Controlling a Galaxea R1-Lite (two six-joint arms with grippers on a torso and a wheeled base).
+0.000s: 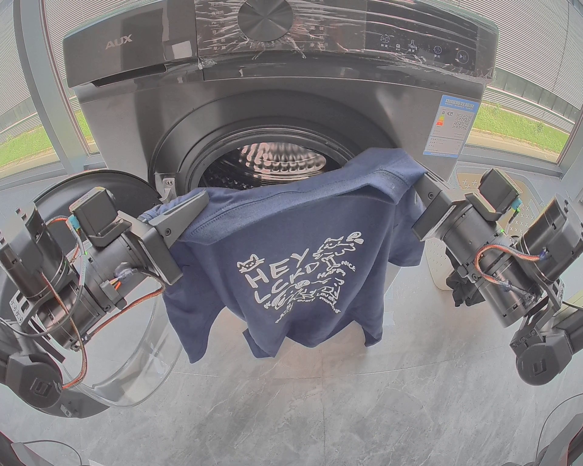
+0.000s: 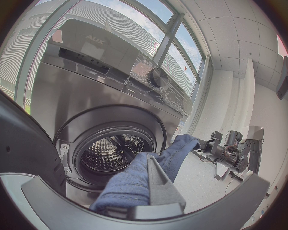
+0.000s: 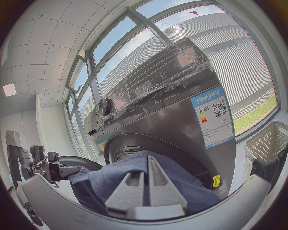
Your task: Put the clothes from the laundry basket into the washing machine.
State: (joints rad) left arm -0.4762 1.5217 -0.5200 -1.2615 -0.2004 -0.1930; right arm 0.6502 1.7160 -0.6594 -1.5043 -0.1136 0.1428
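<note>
Front-loading washing machine [image 1: 291, 79] at the far side, dark grey metal, round dial [image 1: 265, 18] on top under crinkled clear film, blue-and-white label [image 1: 450, 125] on the right of its front. Round drum [image 1: 270, 164] open to view, shiny steel with a dimpled, perforated wall. Door [image 1: 121, 340] swung out to the left, a bulging clear bowl in a dark ring. Just in front of the drum opening and held off the floor [image 1: 364, 394], a navy T-shirt [image 1: 291, 243] of soft knit cloth, white lettering and small cat drawings on its front, spread wide between the two arms with its hem hanging in loose folds. Left claw [image 1: 197, 203] clamped on the T-shirt's left upper edge, cloth bunched against its grey wedge-shaped finger. Right claw [image 1: 428, 188] pinched nearly closed on the right upper edge, fabric squeezed between its two tapered fingers. On the right beside the machine, a white plastic laundry basket [image 3: 267, 140] with perforated walls, a dark garment [image 3: 270, 167] draped inside at its rim. Floor of smooth, grey, marble-like tiles.
</note>
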